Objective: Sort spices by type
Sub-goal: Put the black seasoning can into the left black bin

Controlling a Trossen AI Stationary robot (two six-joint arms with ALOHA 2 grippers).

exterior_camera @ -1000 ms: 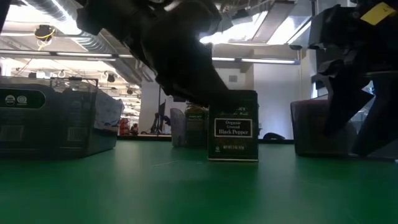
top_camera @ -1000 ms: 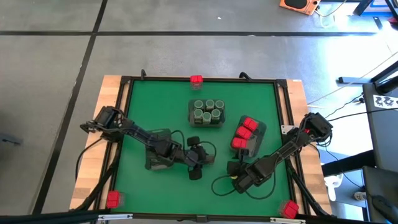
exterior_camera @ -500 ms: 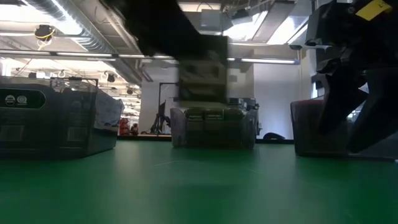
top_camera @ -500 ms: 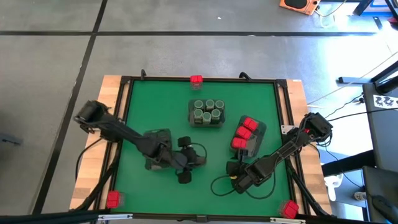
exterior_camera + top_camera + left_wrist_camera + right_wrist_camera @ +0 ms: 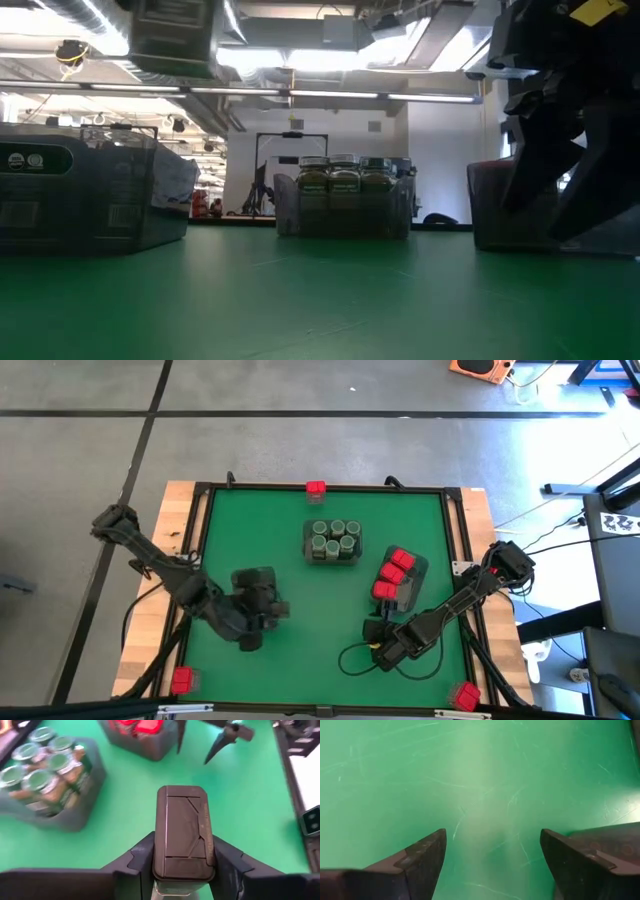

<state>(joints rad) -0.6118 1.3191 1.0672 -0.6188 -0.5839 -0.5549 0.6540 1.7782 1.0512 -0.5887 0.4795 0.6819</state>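
My left gripper [image 5: 184,870] is shut on a dark grey rectangular tin [image 5: 184,840], which shows high up in the low view [image 5: 175,35]. In the high view my left gripper [image 5: 265,606] hangs over a grey tray [image 5: 255,577] at the table's left. Several round grey-green jars [image 5: 333,540] stand in a tray at the middle far side. Red boxes [image 5: 393,572] stand in a tray on the right. My right gripper [image 5: 379,631] stands open just above the green mat near that tray, with nothing between its fingers [image 5: 422,860]. My left gripper pinches the tin between its two fingers, one on each of two opposite side walls [image 5: 159,855], close under the lid. The fingers slant down at it. The tin is lifted well clear of the table and stands about upright, lid up.
In the low view the left tray [image 5: 80,195] holds dark tins, the jar tray [image 5: 345,205] stands at the back middle, and a third tray [image 5: 500,205] is on the right. Red boxes [image 5: 181,680] sit at the table's two near corners and at the middle of its far edge. Bare green mat [image 5: 320,630] lies between the arms.
My left gripper has risen and gone toward the table's left edge with the dark tin. The tin stood on the mat at the middle a second ago and now hangs lifted clear, high over the left tray. My right arm has kept still.
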